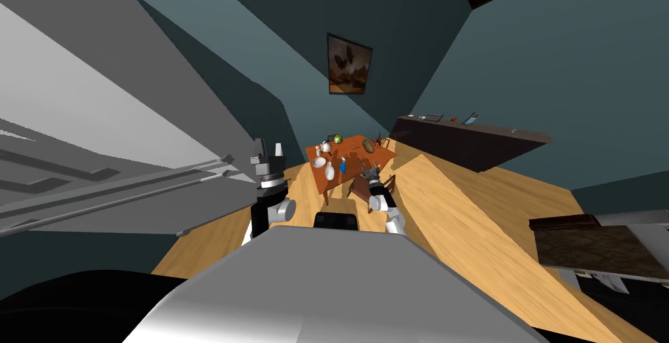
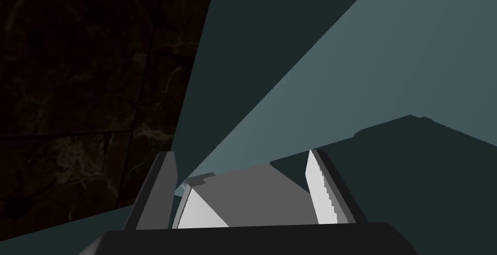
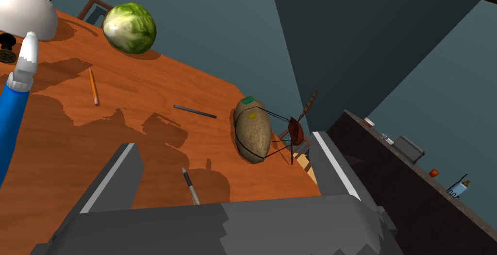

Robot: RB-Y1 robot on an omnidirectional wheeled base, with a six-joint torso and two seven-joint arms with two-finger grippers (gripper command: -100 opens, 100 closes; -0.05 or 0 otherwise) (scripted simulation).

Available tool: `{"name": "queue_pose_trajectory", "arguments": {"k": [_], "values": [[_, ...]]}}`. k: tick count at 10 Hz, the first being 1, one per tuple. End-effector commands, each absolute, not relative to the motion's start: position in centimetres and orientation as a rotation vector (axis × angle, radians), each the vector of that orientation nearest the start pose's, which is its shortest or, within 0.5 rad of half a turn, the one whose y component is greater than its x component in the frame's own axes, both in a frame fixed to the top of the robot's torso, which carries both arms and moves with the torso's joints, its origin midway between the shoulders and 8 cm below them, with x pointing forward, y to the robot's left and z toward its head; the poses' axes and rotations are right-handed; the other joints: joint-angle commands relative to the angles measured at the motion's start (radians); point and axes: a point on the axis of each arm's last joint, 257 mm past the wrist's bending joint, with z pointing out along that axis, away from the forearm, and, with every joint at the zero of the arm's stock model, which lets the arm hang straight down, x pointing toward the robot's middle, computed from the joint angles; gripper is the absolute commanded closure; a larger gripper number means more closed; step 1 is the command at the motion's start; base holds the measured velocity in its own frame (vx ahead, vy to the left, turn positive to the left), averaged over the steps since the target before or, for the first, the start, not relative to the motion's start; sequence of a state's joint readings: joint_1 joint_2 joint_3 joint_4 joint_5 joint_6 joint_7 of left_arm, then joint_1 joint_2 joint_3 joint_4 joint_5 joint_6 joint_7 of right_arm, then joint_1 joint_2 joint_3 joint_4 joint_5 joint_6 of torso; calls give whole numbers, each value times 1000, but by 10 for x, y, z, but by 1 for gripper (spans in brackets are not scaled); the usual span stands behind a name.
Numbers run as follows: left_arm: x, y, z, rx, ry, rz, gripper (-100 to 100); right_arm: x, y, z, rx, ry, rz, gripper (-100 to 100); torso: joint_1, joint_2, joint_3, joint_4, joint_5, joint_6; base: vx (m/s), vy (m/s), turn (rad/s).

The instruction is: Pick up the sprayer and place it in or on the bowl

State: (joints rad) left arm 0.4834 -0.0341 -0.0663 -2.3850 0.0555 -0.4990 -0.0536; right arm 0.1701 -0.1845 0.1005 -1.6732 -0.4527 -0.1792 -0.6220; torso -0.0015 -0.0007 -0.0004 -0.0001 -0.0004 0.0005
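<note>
Sprayer [image 3: 12, 113] on table [image 3: 145, 87], beside spread right pincer [image 3: 224, 140]; not between its jaws

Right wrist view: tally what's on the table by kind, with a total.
Slim sticks: 3 (orange pencil, dark rod, grey pen)
Green cabbage: 1
Blue sprayer: 1
White domed vessel: 1
Brown oval lump: 1
Small black item: 1
Total: 8
</note>
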Motion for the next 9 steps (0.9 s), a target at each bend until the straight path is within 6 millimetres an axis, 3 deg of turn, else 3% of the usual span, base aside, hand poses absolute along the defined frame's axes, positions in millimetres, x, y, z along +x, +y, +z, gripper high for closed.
{"name": "queue_pose_trajectory", "arguments": {"k": [1, 9], "values": [[322, 264, 75, -611, 478, -1383, 0, 499, -254, -240, -2409, -797, -2519, -100, 0, 0, 0, 0, 0, 0, -3, -22, 131], [322, 264, 75, -611, 478, -1383, 0, 519, -245, -320, -2552, -666, -2151, -100, -1, -2, -1, 0, 0, 0, 10, -36, 119]]}}
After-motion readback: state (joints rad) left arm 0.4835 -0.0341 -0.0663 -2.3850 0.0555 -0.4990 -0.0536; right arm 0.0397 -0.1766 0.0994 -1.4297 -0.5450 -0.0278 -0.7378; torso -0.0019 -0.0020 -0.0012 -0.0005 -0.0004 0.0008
